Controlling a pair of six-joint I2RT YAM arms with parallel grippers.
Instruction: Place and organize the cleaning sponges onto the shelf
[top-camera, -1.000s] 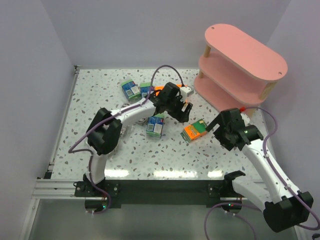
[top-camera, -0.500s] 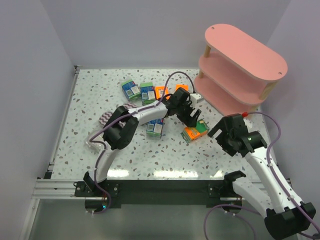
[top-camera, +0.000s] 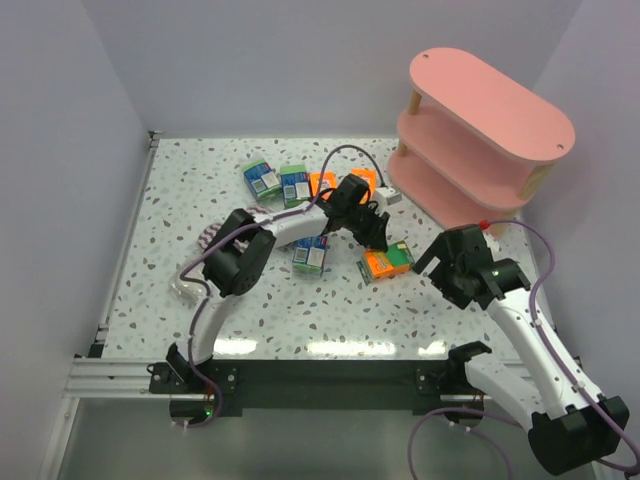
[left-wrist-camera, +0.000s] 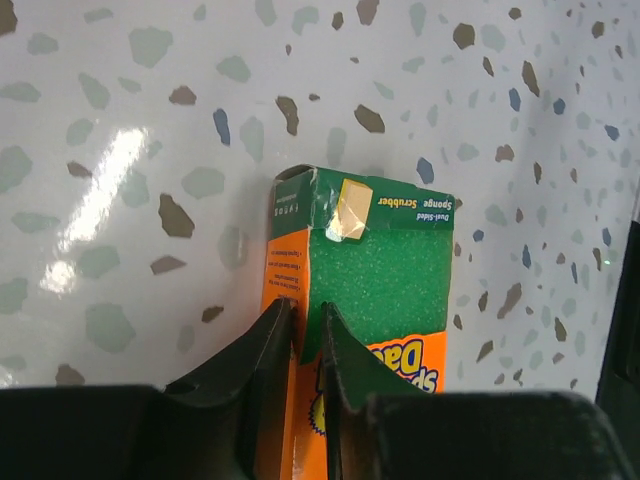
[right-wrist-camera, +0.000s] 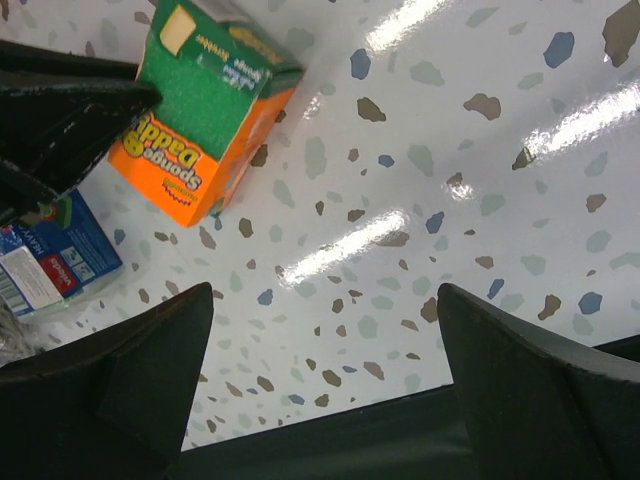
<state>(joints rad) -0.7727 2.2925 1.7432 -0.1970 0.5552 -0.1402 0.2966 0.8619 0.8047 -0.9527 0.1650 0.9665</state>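
Note:
An orange pack with a green top, one of the cleaning sponges (top-camera: 387, 261), lies on the speckled table. In the left wrist view that pack (left-wrist-camera: 395, 275) fills the middle, and my left gripper (left-wrist-camera: 308, 318) has its two fingers pinched close together on the pack's upper edge. My left gripper (top-camera: 378, 238) reaches it from the upper left. Just right of the pack, my right gripper (top-camera: 434, 262) is wide open and holds nothing. Its own view has the pack (right-wrist-camera: 215, 110) at the upper left and only bare table between the right gripper's (right-wrist-camera: 325, 330) fingers. The pink shelf (top-camera: 480, 110) stands at the back right.
Three green-and-blue packs (top-camera: 262, 178) (top-camera: 294, 183) (top-camera: 310, 255) and two flat orange ones (top-camera: 322, 183) (top-camera: 362, 178) lie left of the shelf. A purple-white zigzag pack (top-camera: 210, 238) shows behind the left arm. One blue pack (right-wrist-camera: 50, 265) is at the right wrist view's left edge.
My left gripper came down to the orange-and-green pack and shut down on its edge. The right arm drew back slightly and stayed open.

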